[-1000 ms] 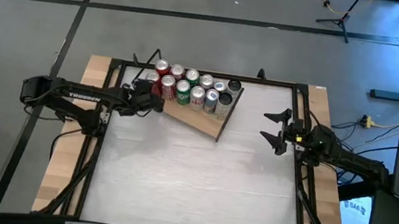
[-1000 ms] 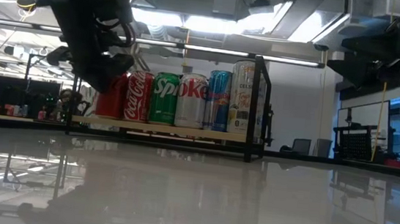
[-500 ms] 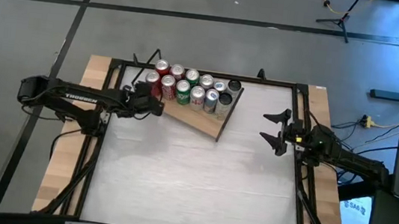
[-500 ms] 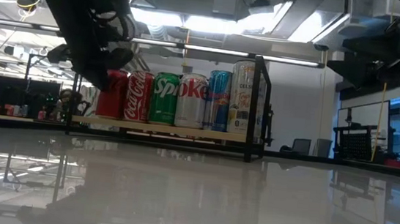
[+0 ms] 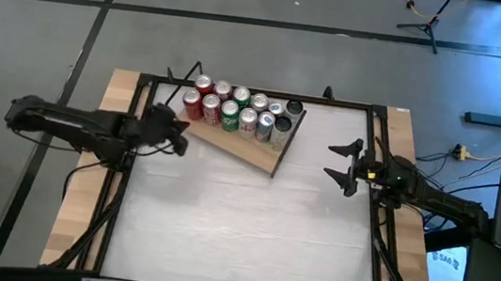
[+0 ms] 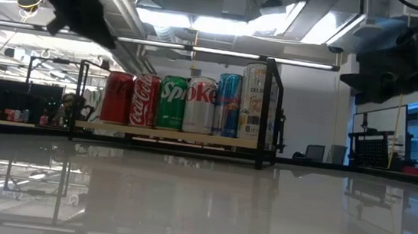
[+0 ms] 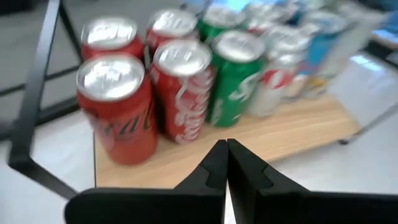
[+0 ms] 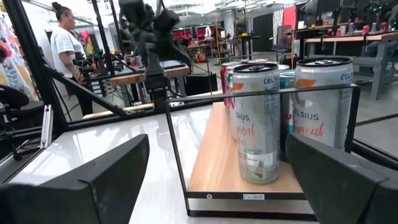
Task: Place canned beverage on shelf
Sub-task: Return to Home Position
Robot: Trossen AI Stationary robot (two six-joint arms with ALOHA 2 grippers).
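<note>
Now the job looks nearly done: at the far side of the table (image 5: 240, 234) the shelf (image 5: 254, 152) holds the cans (image 5: 239, 109) in two rows, so I think all that is left is going home without bumping them. The left gripper (image 7: 226, 149), fingers together and empty, hangs near the shelf's left end; the right gripper (image 5: 329, 162) (fingers wide apart, empty) waits near the right edge. From low down the back row hides behind the front cans.
</note>
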